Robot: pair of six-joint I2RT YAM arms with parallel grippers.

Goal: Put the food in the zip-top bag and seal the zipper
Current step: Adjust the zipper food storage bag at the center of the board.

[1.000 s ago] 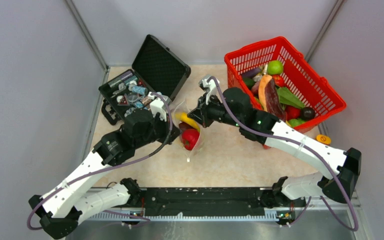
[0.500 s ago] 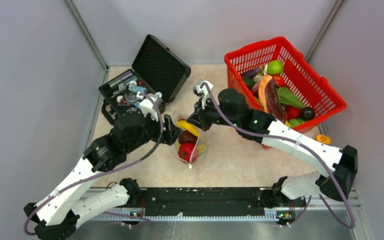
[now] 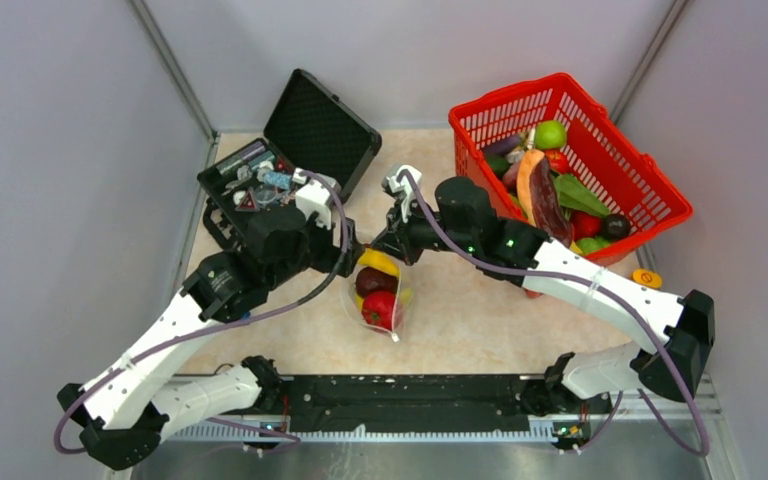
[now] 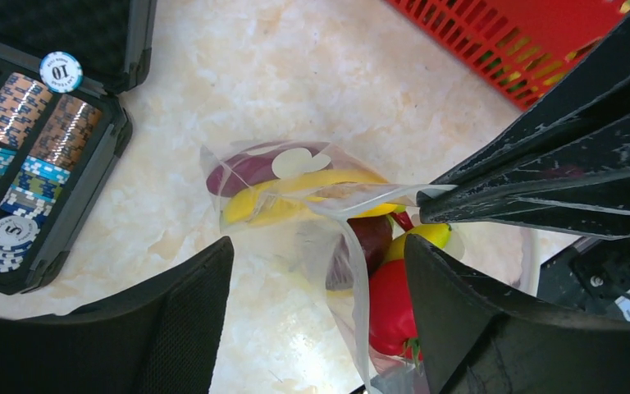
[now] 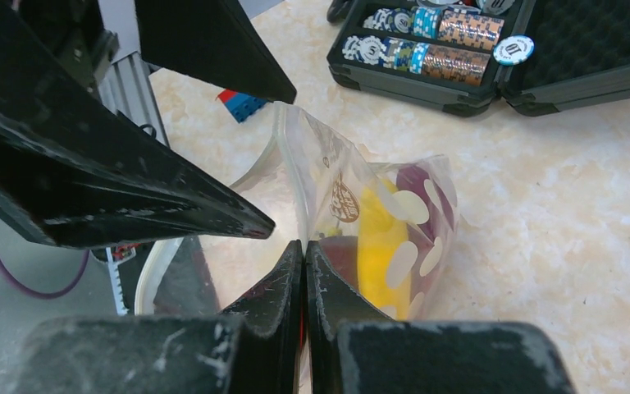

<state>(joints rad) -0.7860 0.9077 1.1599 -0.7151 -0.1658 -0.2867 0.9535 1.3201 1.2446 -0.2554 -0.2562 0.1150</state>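
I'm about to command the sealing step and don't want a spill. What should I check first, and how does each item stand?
1. Bag held: ok, right gripper shut on the zip-top bag at its edge.
2. Other arm free: ok, left gripper open, empty.
3. Contents in: ok, banana and red tomato inside the bag.
4. Seal: not ok, zipper looks agape.
5. Clear of the red basket: ok, apart.
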